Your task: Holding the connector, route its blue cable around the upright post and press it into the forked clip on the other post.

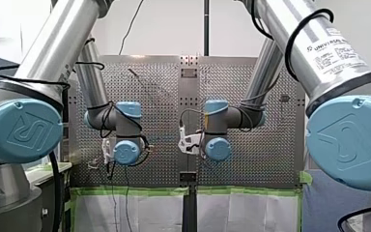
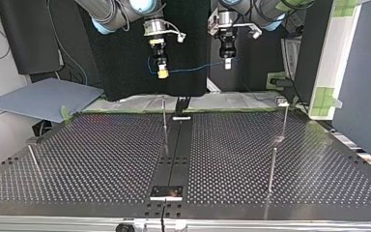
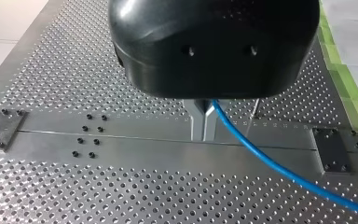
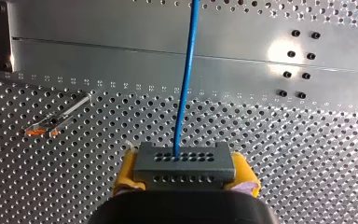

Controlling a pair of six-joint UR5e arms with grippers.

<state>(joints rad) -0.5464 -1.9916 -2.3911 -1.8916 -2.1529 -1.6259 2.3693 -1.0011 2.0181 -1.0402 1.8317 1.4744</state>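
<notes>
The right gripper (image 4: 186, 175) squeezes the connector (image 4: 184, 161). Along from the connector, the closed left gripper (image 3: 204, 135) pinches the blue cable (image 3: 270, 163).

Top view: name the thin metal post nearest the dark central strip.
The thin metal post just left of the dark central strip; the other posts stand far out toward the table's sides.

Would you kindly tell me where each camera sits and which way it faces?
Front view: behind and above the arms, over the perforated table; my left arm and my right arm show.
Top view: across the table, facing the arms; my right gripper at its left, my left gripper at its right.
Left wrist view: on my left wrist, along shut fingers pinching the blue cable.
Right wrist view: on my right wrist, past yellow pads clamping the connector.
Shared: top and wrist views show the blue cable.
</notes>
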